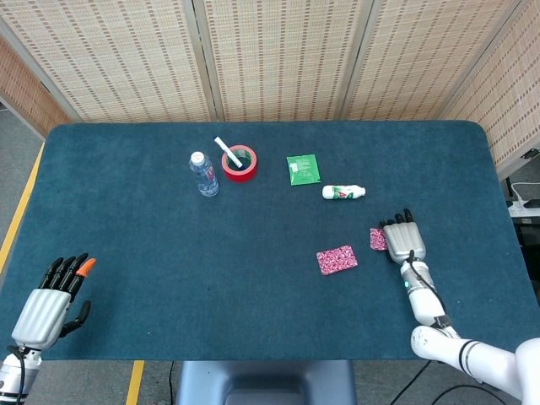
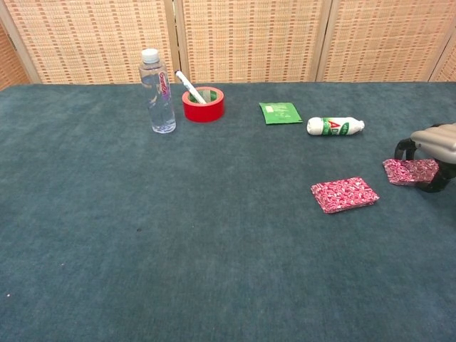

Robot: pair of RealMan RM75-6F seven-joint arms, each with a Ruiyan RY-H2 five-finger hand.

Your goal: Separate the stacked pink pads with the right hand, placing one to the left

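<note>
Where the worktop nears its right edge, the right hand is at one pink pad, fingers and thumb still partly open. The second pink pad lies flat just to its left, apart from the hand. The left hand hovers empty, fingers extended, at the near left corner.

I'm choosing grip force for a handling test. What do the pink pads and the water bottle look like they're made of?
Pink pads: probably soft fabric or padded wrap; matte, busy red-and-white print, slightly puffy edges. The right hand is at the farther one. Water bottle: clear thin plastic, glossy and see-through, with a white cap that looks like hard plastic.
</note>
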